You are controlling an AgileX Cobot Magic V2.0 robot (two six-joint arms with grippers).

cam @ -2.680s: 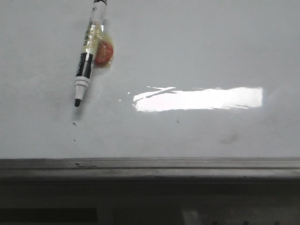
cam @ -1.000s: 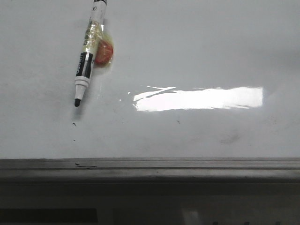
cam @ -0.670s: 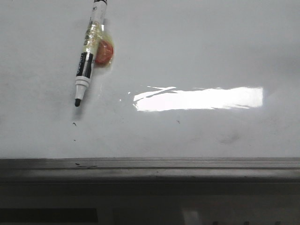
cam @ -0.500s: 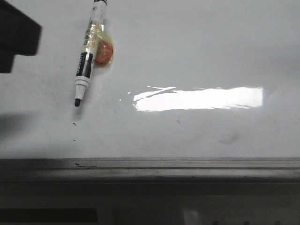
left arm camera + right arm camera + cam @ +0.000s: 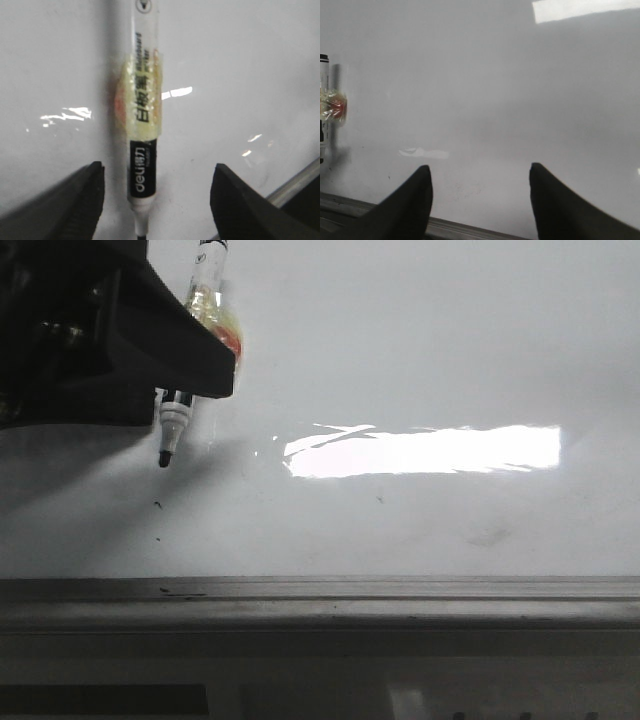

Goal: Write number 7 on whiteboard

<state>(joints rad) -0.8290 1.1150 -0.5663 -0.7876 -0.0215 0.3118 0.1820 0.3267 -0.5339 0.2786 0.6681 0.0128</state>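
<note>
A white marker (image 5: 168, 426) with a black label and bare black tip lies on the whiteboard (image 5: 420, 340) at the far left; yellowish tape holds a red-orange piece (image 5: 233, 341) to its barrel. No number 7 shows on the board. My left gripper (image 5: 157, 170) is open and hovers over the marker (image 5: 142, 125), one finger (image 5: 85, 200) on each side of the barrel, not touching it. In the front view its black body (image 5: 100, 340) hides the marker's middle. My right gripper (image 5: 480, 172) is open and empty above bare board (image 5: 495, 75); the marker (image 5: 324, 75) shows at that view's edge.
The grey metal edge rail (image 5: 400, 590) runs along the board's near side and also shows in the right wrist view (image 5: 470, 231). A bright lamp reflection (image 5: 430, 450) lies mid-board. Tiny black specks (image 5: 158, 505) sit below the marker tip, and a faint smudge (image 5: 490, 536) lies right of centre.
My left gripper has come in from the left and now hangs over the marker, covering its middle. The marker has not moved.
</note>
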